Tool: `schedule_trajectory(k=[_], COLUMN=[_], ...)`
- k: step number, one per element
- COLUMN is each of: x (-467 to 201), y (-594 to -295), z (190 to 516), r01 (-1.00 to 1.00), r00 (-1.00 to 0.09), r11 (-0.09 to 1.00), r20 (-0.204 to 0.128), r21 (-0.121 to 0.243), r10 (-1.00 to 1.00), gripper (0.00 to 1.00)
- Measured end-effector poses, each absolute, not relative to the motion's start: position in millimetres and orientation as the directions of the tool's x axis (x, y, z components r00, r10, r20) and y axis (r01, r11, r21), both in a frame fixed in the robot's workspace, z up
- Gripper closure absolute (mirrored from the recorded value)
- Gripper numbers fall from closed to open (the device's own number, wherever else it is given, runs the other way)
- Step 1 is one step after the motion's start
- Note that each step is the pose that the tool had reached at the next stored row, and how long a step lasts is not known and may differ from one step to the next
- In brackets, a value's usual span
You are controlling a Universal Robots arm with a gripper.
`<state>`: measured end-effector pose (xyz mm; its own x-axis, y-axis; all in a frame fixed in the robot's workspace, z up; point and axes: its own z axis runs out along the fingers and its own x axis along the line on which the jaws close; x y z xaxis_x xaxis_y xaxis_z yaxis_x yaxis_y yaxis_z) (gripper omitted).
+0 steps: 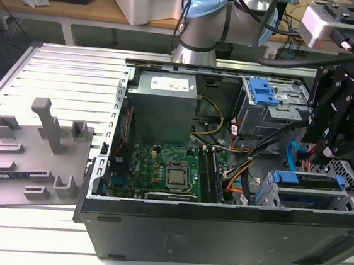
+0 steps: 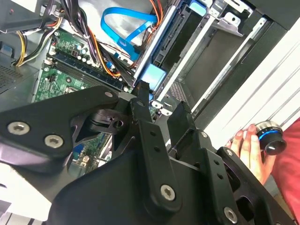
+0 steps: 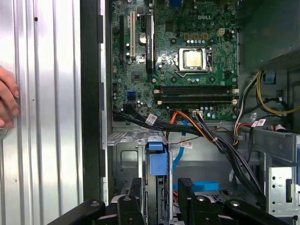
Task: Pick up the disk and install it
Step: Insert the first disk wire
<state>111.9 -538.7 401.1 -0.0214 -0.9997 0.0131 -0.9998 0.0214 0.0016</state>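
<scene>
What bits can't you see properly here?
1. The disk: in the first wrist view it sits edge-on inside the cage, whose walls hide its face.
2. The hand: cut off by that picture's edge.
3. The arm: cut off by the exterior view's top edge.

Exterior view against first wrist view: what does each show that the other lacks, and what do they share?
Exterior view's own: the grey moulded tray lying on the slatted table at the exterior view's left, and the arm's silver-and-blue joints behind the case. First wrist view's own: a person's hand on the table beside the case. Shared: the motherboard, the disk sitting in its bay, and the open pincer close over it, holding nothing.
</scene>
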Motion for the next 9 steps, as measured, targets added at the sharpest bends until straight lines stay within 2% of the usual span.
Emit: schedule_trajectory(k=[7,9], x=[111.9,112.2], y=[-537.4,-530.2], z=[401.0,401.0], r01=[-1.0,-1.0], r00=[-0.021,-0.022], r11=[0.021,0.022], r20=[0.016,0.026], r21=[0.001,0.001], r10=[-1.0,-0.999], gripper=[0.56,0.56])
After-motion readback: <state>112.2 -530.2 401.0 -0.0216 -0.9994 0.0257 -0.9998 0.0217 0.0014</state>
